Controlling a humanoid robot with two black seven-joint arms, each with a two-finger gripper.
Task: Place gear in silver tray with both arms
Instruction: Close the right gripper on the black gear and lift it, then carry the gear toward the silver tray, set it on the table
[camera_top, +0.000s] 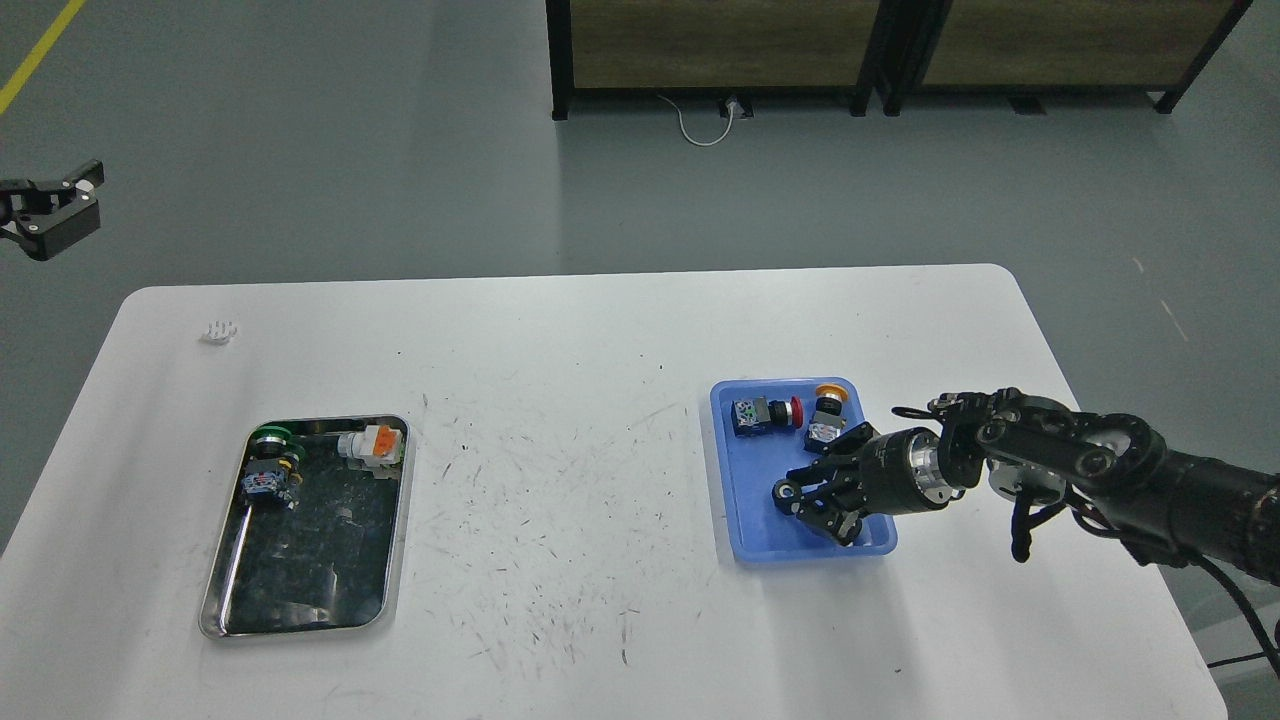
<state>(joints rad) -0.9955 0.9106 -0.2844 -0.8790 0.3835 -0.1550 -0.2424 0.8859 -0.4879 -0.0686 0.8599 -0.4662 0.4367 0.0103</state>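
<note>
The silver tray (300, 565) lies at the table's left front. In its far end are a green-capped switch part (270, 465) and a white and orange part (372, 447). A blue plastic tray (728, 480) at the right holds a red-button part (765, 413) and an orange-button part (828, 415) at its far end. My right gripper (815, 505) reaches in from the right and hangs low over the blue tray's near half, fingers spread, with nothing seen between them. My left gripper (58, 190) is far left, raised beyond the table's edge, open and empty.
The white table (560, 500) is scuffed between the two trays. A small white piece (219, 331) lies near its far left corner. Dark-framed wooden panels (720, 45) and a white cable (700, 125) stand on the floor behind.
</note>
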